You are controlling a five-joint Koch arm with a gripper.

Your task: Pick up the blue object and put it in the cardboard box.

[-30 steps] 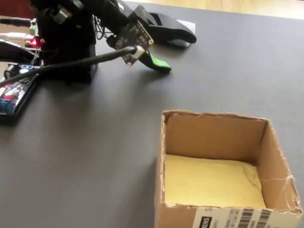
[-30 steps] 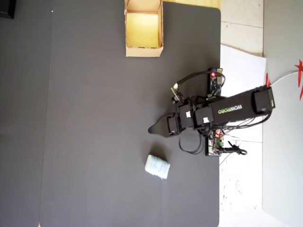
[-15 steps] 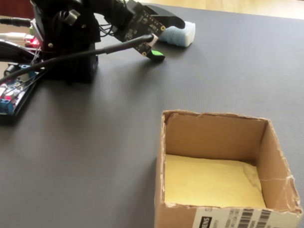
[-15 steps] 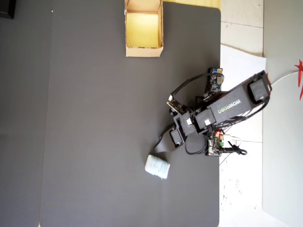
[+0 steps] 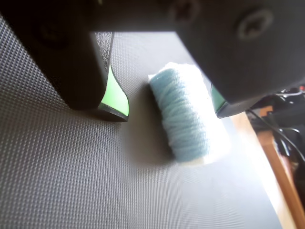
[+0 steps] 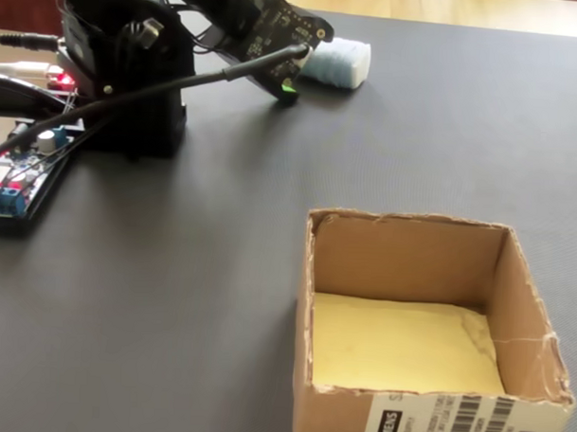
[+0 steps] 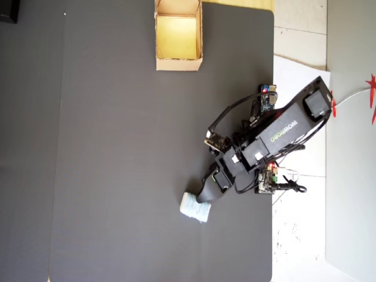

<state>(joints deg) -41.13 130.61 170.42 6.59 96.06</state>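
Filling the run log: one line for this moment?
phase: grasp approach | hand: open, straddling blue object on mat | cardboard box: empty

Bare dark mat [image 7: 117, 147] between the blue object [image 7: 193, 207] and the open-topped cardboard box [image 7: 178, 63].

Overhead view: cardboard box [image 7: 178, 36] at top edge of mat [image 7: 117, 164], empty; blue object [image 7: 193, 207] lower down, well apart from box. Arm base at mat's right edge. Wrist view: gripper [image 5: 167, 112] w/ jaws either side of blue object [image 5: 186, 117], object lying on mat.
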